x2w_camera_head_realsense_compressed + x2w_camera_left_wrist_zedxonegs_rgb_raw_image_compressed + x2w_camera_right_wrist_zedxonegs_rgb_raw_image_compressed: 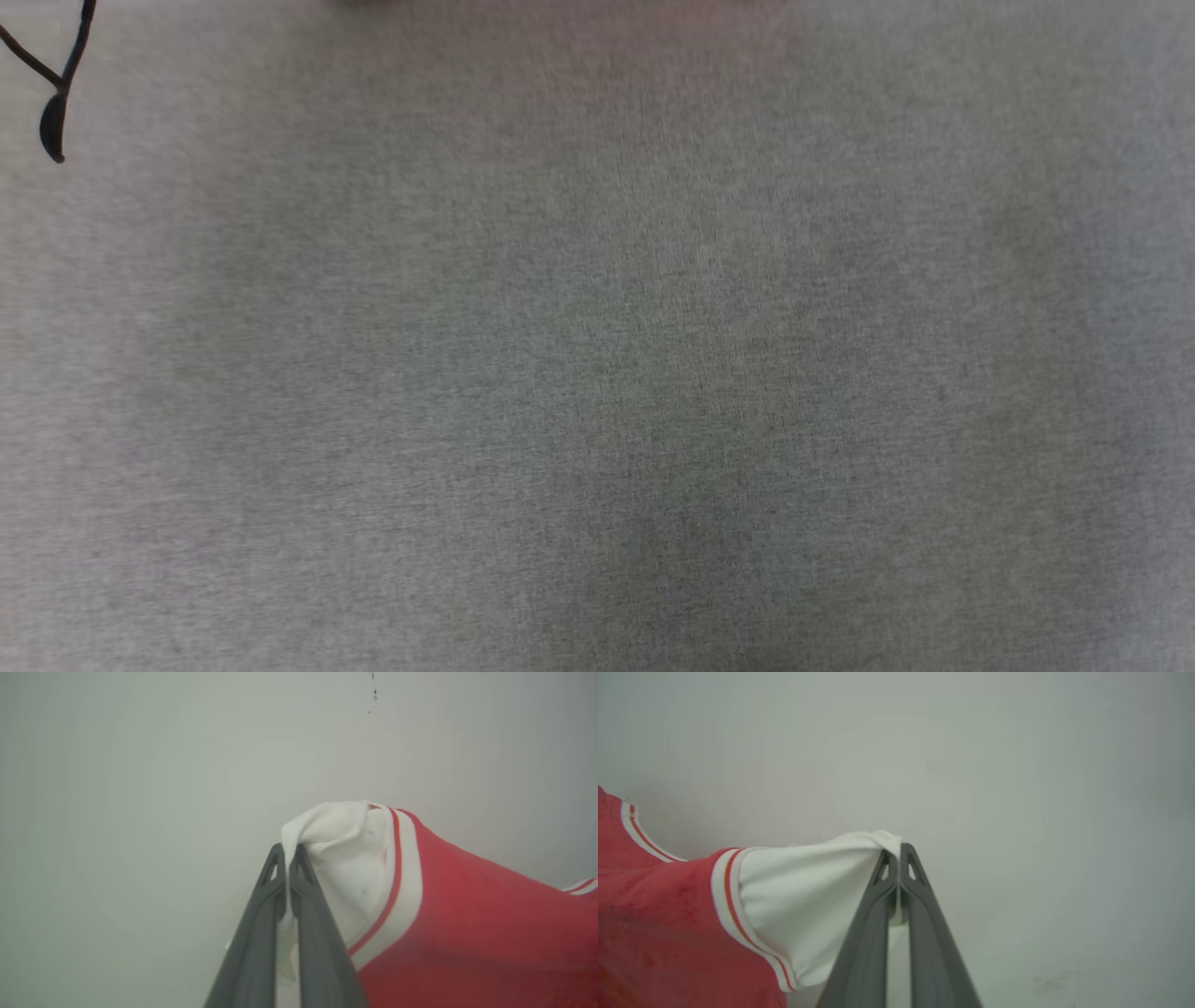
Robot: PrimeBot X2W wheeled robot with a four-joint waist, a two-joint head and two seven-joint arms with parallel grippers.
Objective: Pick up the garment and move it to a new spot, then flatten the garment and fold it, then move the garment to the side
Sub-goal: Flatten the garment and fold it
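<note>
Progress looks early to us: the pick-up seems done and the rest is ahead. Starting at the left, our left gripper (287, 851) has its two dark fingers pressed together on a bunched fold of one white sleeve (345, 868), the cloth pinched between them near the tips. From that sleeve the garment (467, 914) runs off to the right, past the red-and-white striped trim into its red body, which hangs in front of a pale wall (140, 788) instead of lying on anything. In the right wrist view the same red body (654, 914) comes in from the left and passes through striped trim into the other white sleeve (808, 905). Our right gripper (900, 851) pinches that sleeve's edge, fingers closed tight on it. So we judge the shirt to be lifted and stretched between our two arms. In the head view the grey cloth surface (597, 373) has a dark cord (56, 103) at its upper left corner. Setting the shirt down at a new spot, smoothing it flat, folding it and shifting it aside all remain to be done.
</note>
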